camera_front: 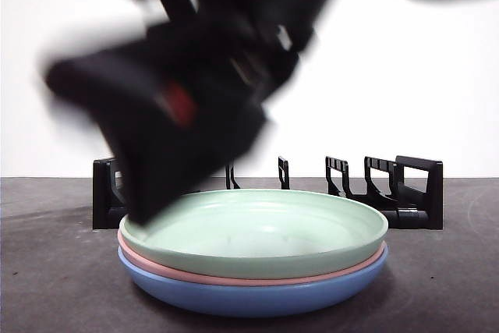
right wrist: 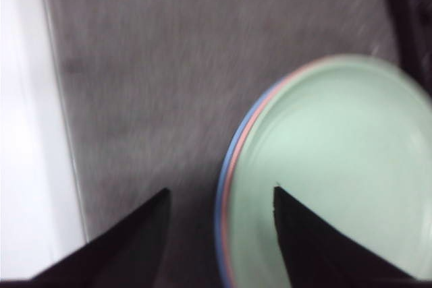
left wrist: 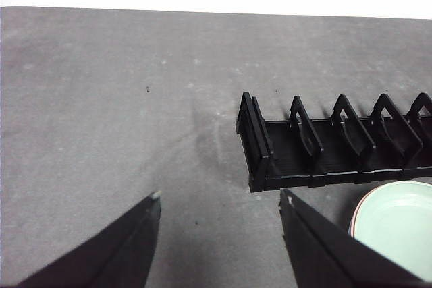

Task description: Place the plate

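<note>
plates: stack of three on the grey table, mint green plate on top, pink plate in the middle, blue plate at the bottom
look: smooth, matte, round and shallow with raised rims
rack: black, slotted, just behind the stack
right gripper: jaws spread, straddling the stack's rim, holding nothing
left gripper: jaws apart, over bare table beside the rack's end

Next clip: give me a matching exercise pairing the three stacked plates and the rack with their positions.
Things:
1. green plate
2. pink plate
3. blue plate
4. black rack

Places:
A. bottom of the stack
B. behind the stack
C. top of the stack
D. middle of the stack

Pairs: 1-C, 2-D, 3-A, 4-B
</note>
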Robot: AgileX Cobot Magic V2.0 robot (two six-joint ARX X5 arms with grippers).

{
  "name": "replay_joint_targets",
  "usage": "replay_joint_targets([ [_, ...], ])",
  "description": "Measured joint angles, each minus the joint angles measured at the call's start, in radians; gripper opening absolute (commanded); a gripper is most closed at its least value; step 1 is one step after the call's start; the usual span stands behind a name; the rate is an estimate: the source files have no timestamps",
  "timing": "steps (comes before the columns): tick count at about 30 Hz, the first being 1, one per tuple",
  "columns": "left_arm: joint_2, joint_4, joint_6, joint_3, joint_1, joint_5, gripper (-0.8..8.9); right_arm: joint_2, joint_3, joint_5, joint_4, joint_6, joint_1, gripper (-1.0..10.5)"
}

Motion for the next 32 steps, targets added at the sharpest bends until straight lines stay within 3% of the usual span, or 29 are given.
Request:
replay_joint_targets([
  [4, 0.000, 0.010, -0.005, 0.000, 0.000, 0.000, 2.81, -0.053, 0.097, 0.005, -0.010, -0.005, 0.005, 2.8],
  [7, 0.001, 0.046, -0.029, 0.000, 0.000, 0.000, 2.81, -0.130, 0.114, 0.066, 0.017, -0.039, -0.018, 2.8],
  [10, 0.011, 0.084, -0.042, 0.000, 0.000, 0.003, 2.81, -0.201, 0.114, 0.071, 0.014, -0.064, -0.109, 2.8],
  [12, 0.031, 0.114, -0.049, 0.000, 0.000, 0.016, 2.81, -0.245, 0.114, 0.029, -0.003, -0.070, -0.214, 2.8],
  [16, 0.084, 0.174, -0.053, 0.000, 0.000, 0.064, 2.81, -0.325, 0.114, -0.112, -0.016, -0.076, -0.445, 2.8],
  [26, 0.306, 0.382, -0.105, 0.000, 0.000, 0.227, 2.81, -0.392, 0.114, -0.630, -0.015, -0.111, -1.121, 2.8],
  [28, 0.345, 0.425, -0.115, 0.000, 0.000, 0.248, 2.81, -0.392, 0.114, -0.693, -0.010, -0.111, -1.212, 2.8],
  [32, 0.403, 0.446, -0.124, 0.000, 0.000, 0.256, 2.79, -0.392, 0.114, -0.707, -0.018, -0.107, -1.302, 2.6],
])
